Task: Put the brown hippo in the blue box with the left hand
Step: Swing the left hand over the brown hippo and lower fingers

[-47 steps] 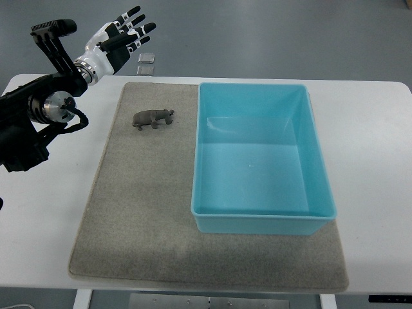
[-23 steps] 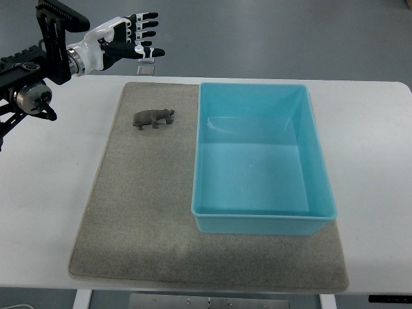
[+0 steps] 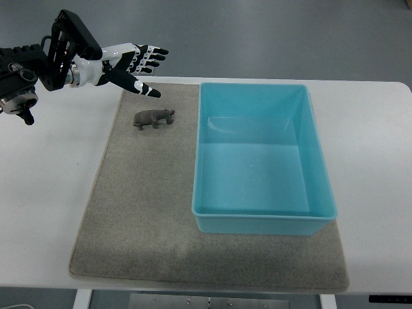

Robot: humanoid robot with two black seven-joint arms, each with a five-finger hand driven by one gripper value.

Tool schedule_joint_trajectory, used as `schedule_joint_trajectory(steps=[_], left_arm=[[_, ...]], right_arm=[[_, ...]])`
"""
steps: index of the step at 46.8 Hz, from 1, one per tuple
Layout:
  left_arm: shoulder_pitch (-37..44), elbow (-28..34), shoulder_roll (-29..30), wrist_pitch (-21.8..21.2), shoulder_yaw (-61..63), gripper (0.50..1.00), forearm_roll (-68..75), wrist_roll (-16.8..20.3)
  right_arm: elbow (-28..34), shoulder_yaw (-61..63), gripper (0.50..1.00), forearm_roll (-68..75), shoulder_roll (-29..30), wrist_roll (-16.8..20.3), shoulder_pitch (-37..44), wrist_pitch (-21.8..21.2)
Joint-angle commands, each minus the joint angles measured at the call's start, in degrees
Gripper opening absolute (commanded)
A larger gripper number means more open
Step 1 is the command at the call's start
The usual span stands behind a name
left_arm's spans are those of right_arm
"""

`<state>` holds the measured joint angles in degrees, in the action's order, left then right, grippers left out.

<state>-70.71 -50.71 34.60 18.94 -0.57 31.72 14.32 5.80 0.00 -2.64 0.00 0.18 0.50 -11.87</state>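
From the top view, the left hand (image 3: pixel 132 64) reaches in from the upper left, fingers spread and holding nothing, above the far edge of the mat (image 3: pixel 138 206). The hippo (image 3: pixel 153 118) stands on the mat just below the hand, apart from it, and near the left wall of the box (image 3: pixel 261 222). Box and mat rest on the table (image 3: pixel 45 193).

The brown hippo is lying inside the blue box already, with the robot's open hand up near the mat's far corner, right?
Not quite. The top view shows the brown hippo on the grey mat, left of the blue box, not inside it. The left hand is indeed open near the mat's far corner.
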Motion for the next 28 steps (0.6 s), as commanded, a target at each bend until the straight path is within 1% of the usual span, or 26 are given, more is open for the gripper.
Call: schedule_joint_trajectory(steps=[1,11,19,28], left_arm=[[-0.04,0.00,0.12,0.92,0.13,0.994,5.71,0.00],[-1.00,0.09,0.82,1.63,0.13,0.994,17.05,0.09],[-2.15,0.00,1.35,4.88,0.13,0.994,23.56,0.18],[-1.27,0.88,0.56,4.18,0.22,0.994,27.25,0.09]], right_arm=[[0.00,0.00,0.936,0.00,0.00,0.00,0.03,0.00],[0.00,0.00,0.936,0.00,0.00,0.00,0.03,0.00],[0.00,0.00,0.936,0.00,0.00,0.00,0.03,0.00],[0.00,0.00,0.936,0.00,0.00,0.00,0.03,0.00]])
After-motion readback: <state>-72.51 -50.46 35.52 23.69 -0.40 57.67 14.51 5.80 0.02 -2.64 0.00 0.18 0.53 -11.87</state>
